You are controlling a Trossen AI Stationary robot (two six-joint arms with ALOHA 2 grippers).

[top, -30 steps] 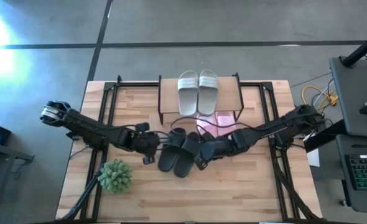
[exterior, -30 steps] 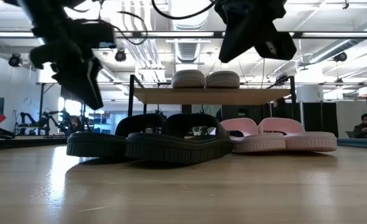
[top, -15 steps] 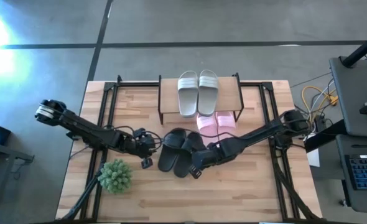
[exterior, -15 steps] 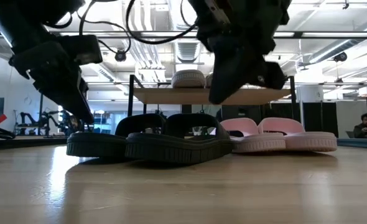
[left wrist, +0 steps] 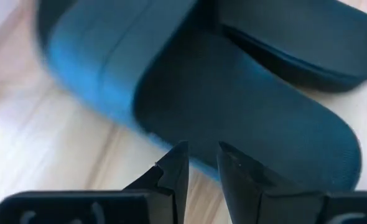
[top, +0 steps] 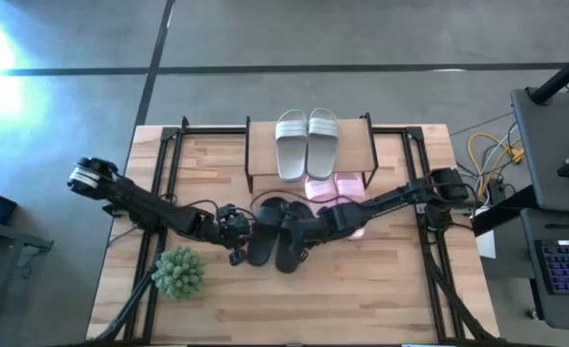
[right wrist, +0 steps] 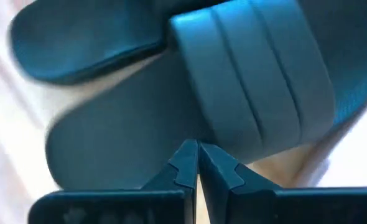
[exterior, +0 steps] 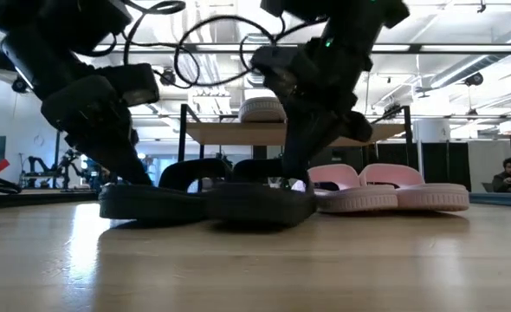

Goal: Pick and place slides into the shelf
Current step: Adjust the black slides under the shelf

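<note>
Two black slides lie sole-down, side by side, at the table's middle: the left one and the right one. My left gripper is almost shut and low at the left slide's outer side. My right gripper is shut and down on the right slide. The grey-white pair rests on the shelf's wooden board. The pink pair lies on the table under the board. My left gripper has its fingertips at the long side rim of the left slide's sole, behind the strap, slanting down from the table's left. The slide lies flat on the table. I cannot tell whether the tips touch it. My right gripper presses its shut fingertips on the right slide where the ribbed strap's edge meets the footbed. It slants down from the table's right. The slide lies on the table.
A green spiky plant ball sits at the near left, close to my left arm. The shelf's thin black legs stand behind the black slides. Bare wood lies along the near edge. A person sits far off in the room.
Both grippers have come down to the black slides. My left one went toward the table's right and near edge, and my right one toward the left. The right black slide has turned a little on the table. The left one has slid slightly toward the right.
</note>
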